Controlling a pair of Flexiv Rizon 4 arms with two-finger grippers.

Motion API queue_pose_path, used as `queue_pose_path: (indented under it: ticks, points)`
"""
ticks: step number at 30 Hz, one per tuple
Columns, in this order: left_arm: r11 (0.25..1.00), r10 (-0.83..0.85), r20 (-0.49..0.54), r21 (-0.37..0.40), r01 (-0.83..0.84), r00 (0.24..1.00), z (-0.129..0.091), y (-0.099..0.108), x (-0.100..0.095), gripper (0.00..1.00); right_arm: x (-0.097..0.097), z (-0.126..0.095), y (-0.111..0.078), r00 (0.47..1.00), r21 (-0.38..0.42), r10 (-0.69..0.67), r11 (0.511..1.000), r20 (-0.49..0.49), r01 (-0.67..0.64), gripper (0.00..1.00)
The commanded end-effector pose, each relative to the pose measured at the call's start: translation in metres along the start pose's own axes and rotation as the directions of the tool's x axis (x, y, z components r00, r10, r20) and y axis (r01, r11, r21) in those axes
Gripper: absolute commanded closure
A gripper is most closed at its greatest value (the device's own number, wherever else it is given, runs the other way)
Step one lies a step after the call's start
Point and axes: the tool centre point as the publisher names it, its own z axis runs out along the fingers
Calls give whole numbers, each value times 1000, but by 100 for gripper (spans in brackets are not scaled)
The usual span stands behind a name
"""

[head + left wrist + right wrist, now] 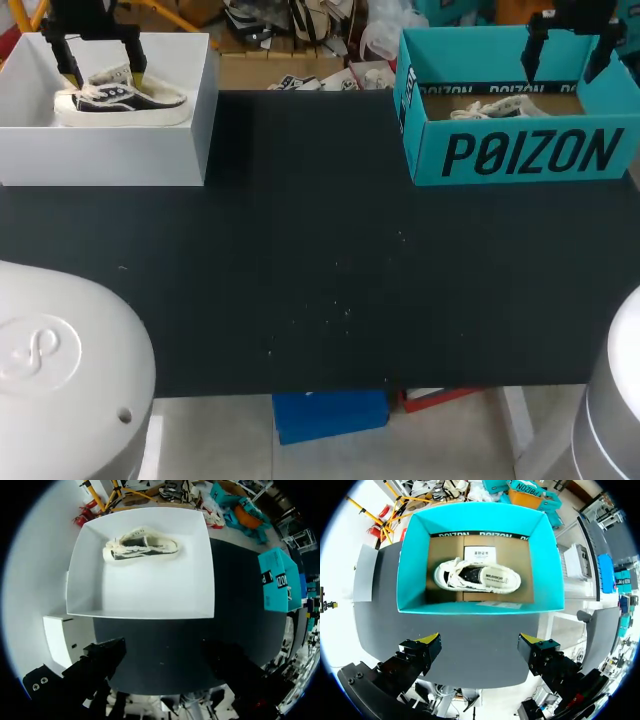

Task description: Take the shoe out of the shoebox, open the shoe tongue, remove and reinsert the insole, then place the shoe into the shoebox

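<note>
A black-and-white sneaker sits upright in an open white box at the table's far left. My left gripper hangs open high above that box. In the left wrist view the sneaker lies at the far side of the white box, well ahead of the open gripper. A white shoe rests in the teal shoebox at the far right. My right gripper is open above it. From the right wrist, the white shoe lies mid-box in the teal shoebox, ahead of the open gripper.
The black tabletop stretches between the two boxes and down to the front edge. Both boxes stand along the far edge, the white one at the left corner and the teal one at the right.
</note>
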Motion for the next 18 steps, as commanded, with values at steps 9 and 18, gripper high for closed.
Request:
queue_pose_path:
  ticks: [9, 18]
  points:
    - [636, 771, 25, -14, -771, 636, -6, -28, -24, 0, 0, 0, 0, 1000, 0, 0, 1000, 0, 0, 0]
    - [444, 895, 89, -61, -894, 438, -3, -32, -37, 0, 0, 0, 0, 1000, 0, 0, 1000, 0, 0, 0]
